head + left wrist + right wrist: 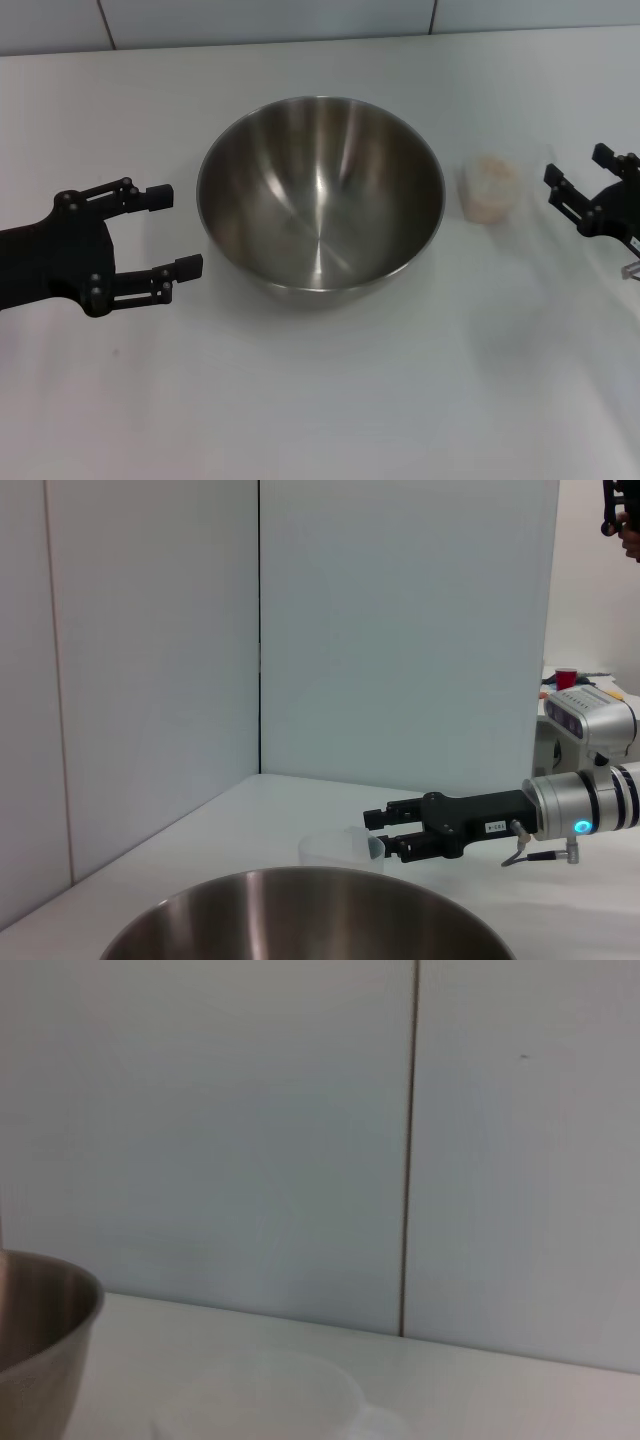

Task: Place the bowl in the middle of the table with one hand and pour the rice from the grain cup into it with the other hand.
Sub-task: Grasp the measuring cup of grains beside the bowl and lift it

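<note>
The bowl [320, 198] sits upright, mouth up, mid-table [330, 400], empty inside. At its 3 o'clock, just apart, stands the cup [489, 188] with rice [490, 178]; its clear walls are hard to make out. The left gripper [175, 231], fingers wide, waits at 9 o'clock, clear of the rim. The right gripper [567, 177], open and cut off by the frame edge, lies beyond the cup.

Bright, even overhead light; glare streaks inside the bowl [320, 195]; soft shadows on the table [320, 400].

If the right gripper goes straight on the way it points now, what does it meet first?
Most likely the grain cup with rice: the open right gripper points at it, and the bowl lies off to the left. Height is hard to judge.
</note>
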Robot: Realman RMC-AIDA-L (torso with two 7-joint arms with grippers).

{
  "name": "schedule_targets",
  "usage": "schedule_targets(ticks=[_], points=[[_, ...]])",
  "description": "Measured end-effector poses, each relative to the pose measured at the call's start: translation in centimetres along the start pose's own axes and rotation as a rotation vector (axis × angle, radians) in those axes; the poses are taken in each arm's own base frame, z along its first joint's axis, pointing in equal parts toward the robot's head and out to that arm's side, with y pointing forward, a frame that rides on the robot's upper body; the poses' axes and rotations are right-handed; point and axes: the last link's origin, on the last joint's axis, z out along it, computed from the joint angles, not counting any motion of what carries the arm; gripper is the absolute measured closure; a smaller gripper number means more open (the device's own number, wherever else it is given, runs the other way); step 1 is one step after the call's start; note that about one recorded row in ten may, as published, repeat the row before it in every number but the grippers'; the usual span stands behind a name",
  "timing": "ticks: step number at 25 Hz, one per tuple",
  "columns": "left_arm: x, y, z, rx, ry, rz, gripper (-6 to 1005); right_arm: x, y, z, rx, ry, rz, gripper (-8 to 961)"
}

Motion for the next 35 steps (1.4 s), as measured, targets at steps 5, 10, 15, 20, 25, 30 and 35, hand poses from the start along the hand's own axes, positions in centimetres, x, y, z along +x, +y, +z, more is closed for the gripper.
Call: schedule_targets(ticks=[5,10,15,20,25,30,35], points=[[-0.1,0.0,0.0,0.001,0.001,-0.002,170,-0.1,0.1,0.5,-0.002,0.008,-0.012,358],[-0.1,0.1,0.0,0.0,0.0,0.007,170,-0.3,0.0,1.0,0.002,0.008,-0.011,360],[-0.1,0.1,0.0,-0.001,0.001,0.007,170,-0.5,-0.2,1.5,0.026,0.007,0.004,361],[-0.2,0.1,0.0,-0.002,0.002,0.004,170,-0.8,-0.1,2.1,0.021,0.007,0.001,363],[-0.2,0.1,0.1,-0.002,0.004,0.009,170,-0.8,-0.1,2.4,0.021,0.013,0.001,364],[-0.3,0.1,0.0,0.0,0.004,0.01,170,-0.9,-0.1,2.4,0.02,0.012,0.0,366],[-0.2,0.1,0.1,-0.003,0.004,0.012,170,-0.9,-0.1,2.5,0.021,0.01,-0.007,367]])
